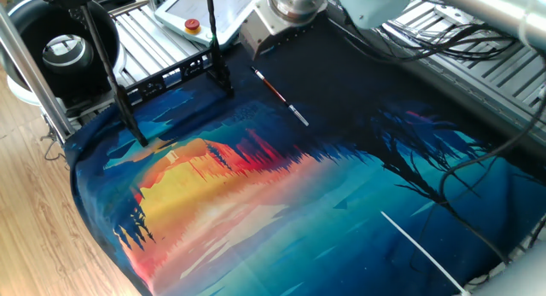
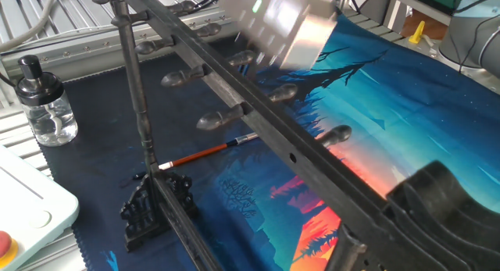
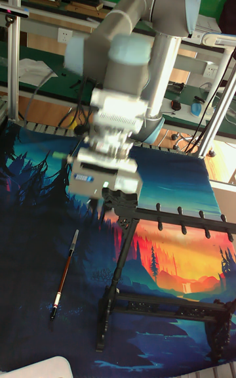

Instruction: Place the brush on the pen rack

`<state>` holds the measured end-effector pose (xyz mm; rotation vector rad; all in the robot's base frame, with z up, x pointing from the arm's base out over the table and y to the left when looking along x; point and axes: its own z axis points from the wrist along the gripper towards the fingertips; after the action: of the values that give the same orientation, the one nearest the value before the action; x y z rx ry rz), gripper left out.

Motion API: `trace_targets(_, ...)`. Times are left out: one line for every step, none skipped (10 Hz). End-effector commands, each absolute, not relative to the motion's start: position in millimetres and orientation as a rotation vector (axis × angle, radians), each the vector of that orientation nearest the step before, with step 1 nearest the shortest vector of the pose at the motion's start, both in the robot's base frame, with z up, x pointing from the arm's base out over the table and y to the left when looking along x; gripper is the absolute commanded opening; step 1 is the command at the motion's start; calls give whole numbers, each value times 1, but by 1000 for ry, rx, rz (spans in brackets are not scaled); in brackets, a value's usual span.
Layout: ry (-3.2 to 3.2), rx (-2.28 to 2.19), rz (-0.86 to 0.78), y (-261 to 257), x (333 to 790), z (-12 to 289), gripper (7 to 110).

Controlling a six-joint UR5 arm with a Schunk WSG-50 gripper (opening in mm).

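Note:
The brush (image 1: pixel 279 95) lies flat on the dark part of the printed mat, a thin reddish-brown and black stick with a whitish end; it also shows as the brush (image 2: pixel 207 152) and the brush (image 3: pixel 64 273). The pen rack (image 1: pixel 171 77) stands just left of it, a black frame with a low notched bar between thin posts. The pen rack (image 3: pixel 164 302) also carries an upper bar with pegs. My gripper (image 3: pixel 103 191) hangs above the mat behind the brush, well clear of it and holding nothing that shows. My gripper (image 2: pixel 285 29) is motion-blurred, its fingers unreadable.
A long white strip (image 1: pixel 418 245) hangs above the mat at the near right. A glass spray bottle (image 2: pixel 43 99) stands behind the rack. A white pendant with a red button (image 1: pixel 205 10) rests on ribbed aluminium rails (image 1: pixel 145 31). Cables (image 1: pixel 452 40) trail at the back right.

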<state>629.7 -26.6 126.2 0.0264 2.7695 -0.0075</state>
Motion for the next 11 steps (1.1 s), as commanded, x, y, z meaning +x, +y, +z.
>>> trace_targets(2744, -10, 61, -44, 664, 59, 22)
trace_targets(2738, 1, 35, -56, 671, 57, 22)
trace_targets(2743, -4, -11, -73, 671, 51, 22)
trace_targets(2753, 39, -23, -81, 668, 44, 22)
trace_targets(2751, 51, -12, -82, 671, 35, 22)
trace_targets(2751, 28, 26, -75, 671, 27, 22)
trace_targets(2744, 40, 39, -74, 673, 25, 22)
trace_targets(2747, 61, 39, -76, 674, 27, 22)
trace_targets(2759, 85, 47, -74, 674, 25, 22)
trace_targets(2770, 74, 65, -68, 673, 17, 22)
trace_targets(2773, 83, 59, -67, 675, 6, 22)
